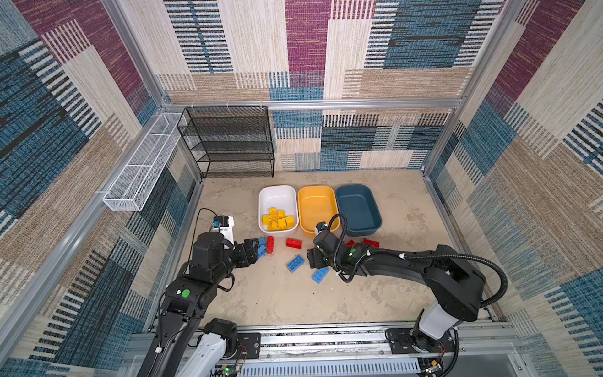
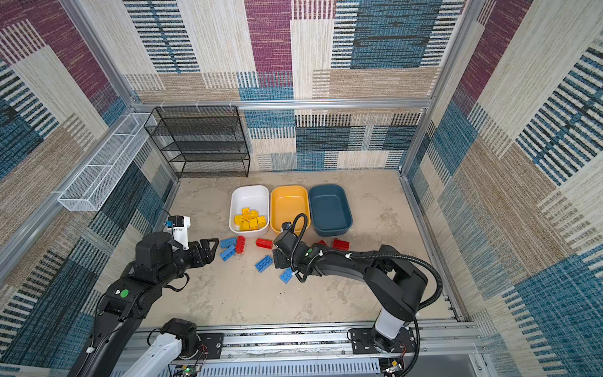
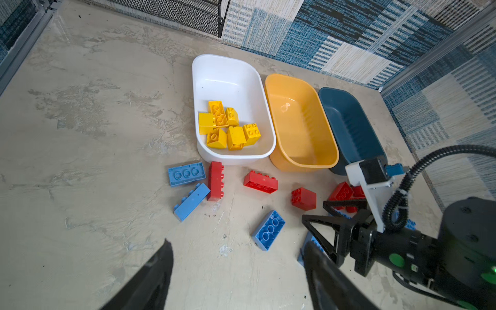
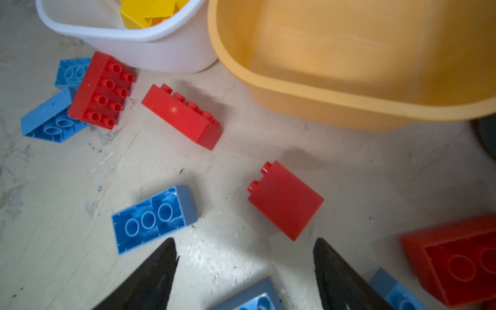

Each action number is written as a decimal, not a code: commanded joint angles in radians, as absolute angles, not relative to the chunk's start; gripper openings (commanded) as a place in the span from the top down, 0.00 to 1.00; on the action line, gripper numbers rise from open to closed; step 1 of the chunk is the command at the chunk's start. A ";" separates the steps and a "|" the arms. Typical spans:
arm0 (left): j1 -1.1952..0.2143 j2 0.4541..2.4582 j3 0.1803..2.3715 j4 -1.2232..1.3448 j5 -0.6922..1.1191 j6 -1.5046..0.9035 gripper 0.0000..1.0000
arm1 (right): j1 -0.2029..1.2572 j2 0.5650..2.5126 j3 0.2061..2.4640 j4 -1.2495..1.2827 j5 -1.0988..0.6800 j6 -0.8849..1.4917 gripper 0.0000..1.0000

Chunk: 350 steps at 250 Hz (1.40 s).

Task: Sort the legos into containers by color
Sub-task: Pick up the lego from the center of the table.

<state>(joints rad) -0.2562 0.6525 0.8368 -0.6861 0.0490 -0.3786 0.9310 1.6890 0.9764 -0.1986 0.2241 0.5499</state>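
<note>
Legos (image 1: 295, 263): yellow bricks (image 1: 278, 219) in white tub (image 1: 277, 196); yellow-orange tub (image 1: 316, 205), teal tub (image 1: 357, 207) empty; red bricks (image 1: 293, 242), blue bricks (image 1: 320, 274) on tabletop (image 1: 293, 303). Left claw (image 3: 238, 243), right claw (image 4: 245, 239) apart, empty.

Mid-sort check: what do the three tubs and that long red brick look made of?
The white tub, yellow-orange tub and teal tub look like moulded plastic with a smooth, semi-gloss finish: soft highlights and rounded rims. The red brick looks like hard, glossy plastic: crisp edges, moulded studs, a bright glint.
</note>
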 commanded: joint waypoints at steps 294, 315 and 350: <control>-0.255 0.624 0.801 -0.691 0.057 -0.361 0.19 | 0.937 1.879 1.071 -0.189 0.265 0.613 0.42; -0.255 0.625 0.801 -0.690 0.058 -0.362 0.19 | 0.938 1.860 1.059 -0.186 0.263 0.611 0.56; -0.254 0.626 0.801 -0.685 0.059 -0.362 0.19 | 0.939 1.822 1.057 -0.204 0.260 0.604 0.62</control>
